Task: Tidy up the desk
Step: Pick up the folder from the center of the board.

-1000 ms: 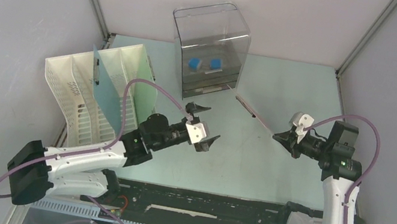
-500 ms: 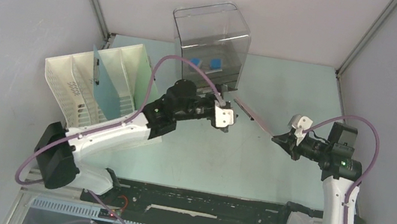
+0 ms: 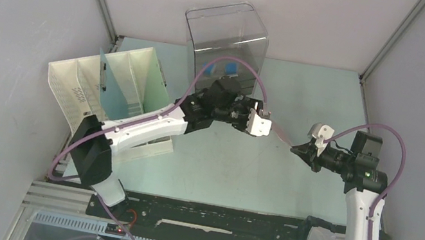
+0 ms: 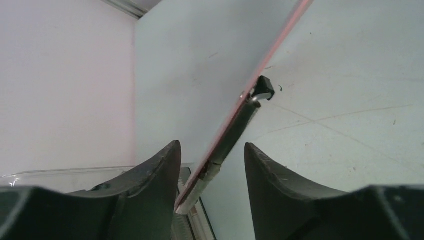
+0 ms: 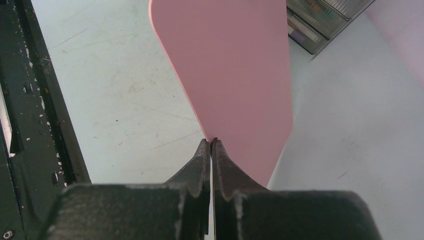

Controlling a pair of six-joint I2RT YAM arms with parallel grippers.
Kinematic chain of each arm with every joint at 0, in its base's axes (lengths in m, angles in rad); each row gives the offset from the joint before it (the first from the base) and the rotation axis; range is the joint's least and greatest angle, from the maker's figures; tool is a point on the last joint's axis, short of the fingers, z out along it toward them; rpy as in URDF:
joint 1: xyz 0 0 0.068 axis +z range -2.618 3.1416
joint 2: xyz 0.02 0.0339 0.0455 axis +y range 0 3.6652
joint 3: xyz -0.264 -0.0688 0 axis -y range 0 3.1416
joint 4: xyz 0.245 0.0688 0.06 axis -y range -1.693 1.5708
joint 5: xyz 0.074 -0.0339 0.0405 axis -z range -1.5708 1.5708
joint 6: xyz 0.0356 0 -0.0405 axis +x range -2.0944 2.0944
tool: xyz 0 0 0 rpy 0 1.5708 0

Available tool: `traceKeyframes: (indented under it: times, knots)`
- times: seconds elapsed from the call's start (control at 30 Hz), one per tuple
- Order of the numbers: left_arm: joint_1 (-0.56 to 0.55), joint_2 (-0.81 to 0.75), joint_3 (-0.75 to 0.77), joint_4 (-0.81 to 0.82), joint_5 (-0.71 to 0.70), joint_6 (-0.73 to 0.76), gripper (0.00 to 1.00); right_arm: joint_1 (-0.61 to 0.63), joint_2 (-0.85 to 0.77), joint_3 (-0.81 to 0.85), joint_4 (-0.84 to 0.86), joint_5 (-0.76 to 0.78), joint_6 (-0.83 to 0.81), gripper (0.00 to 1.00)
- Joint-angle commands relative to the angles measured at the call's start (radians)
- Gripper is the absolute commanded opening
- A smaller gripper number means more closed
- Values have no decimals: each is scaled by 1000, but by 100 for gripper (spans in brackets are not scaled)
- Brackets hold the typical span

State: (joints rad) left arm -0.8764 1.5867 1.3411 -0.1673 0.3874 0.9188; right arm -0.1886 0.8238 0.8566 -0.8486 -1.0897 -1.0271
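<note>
- While my right gripper (image 5: 212,141) pinches the near edge of the pink board (image 5: 225,65), fingers pressed flat against it, the board hangs over the desk (image 3: 306,90) at centre right of the top view. As far as I can tell, it is lifted clear of the surface.
- My left gripper (image 3: 260,120) sits at the board's other end, just in front of the clear drawer box (image 3: 227,37), with its jaws standing apart.
- In the left wrist view the board shows edge-on. It is a thin pink line slanting from the upper right of the frame down into the gap between my fingers (image 4: 160,165).
- I see bare space on either side of that line, so I judge nothing is gripped there yet.
- A black clip (image 4: 263,87) sits on the board just beyond those fingertips, towards the middle of the frame.
- The relation that matters is this: the board's long axis runs from one gripper to the other, lower right to upper left in the top view. Its thin edge lines up with the gap of my left jaws.
- Both hands are at the board, but the left is the one nearer the white file rack (image 3: 84,92) at the left of the frame.
- I read this as a handover. The left must close squarely on the flat faces before the right lets go.
- The clip could foul a finger, or the board could swing if it is caught only by a corner.
</note>
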Motion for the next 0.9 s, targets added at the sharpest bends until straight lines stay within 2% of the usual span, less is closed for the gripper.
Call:
traceKeyframes:
  times: [0.0, 0.1, 0.13, 0.27, 0.3, 0.57, 0.7, 0.87]
  knots:
    - [-2, 32, 62, -59, -31, 74, 52, -3, 5, 32, -19, -32, -5, 0]
    - [-12, 46, 64, -57, -85, 98, 38, -3, 7, 33, -20, -31, -5, 0]
    - [-16, 48, 63, -56, -96, 103, 28, -3, 8, 33, -21, -30, -4, 0]
    - [-21, 41, 56, -57, -117, 110, 2, -3, 9, 33, -19, -33, -2, 0]
    - [-23, 34, 52, -55, -116, 110, 0, -3, 9, 33, -18, -33, -1, 0]
    - [-27, -58, 4, -73, -55, 53, 0, 25, 16, 67, -51, -7, 4, 2]
    - [-27, -101, 6, -125, -10, -28, 0, 102, 32, 96, -85, 37, -8, 18]
    - [-26, -123, 12, -175, 3, -145, 0, 272, 30, 99, -69, 148, 11, 40]
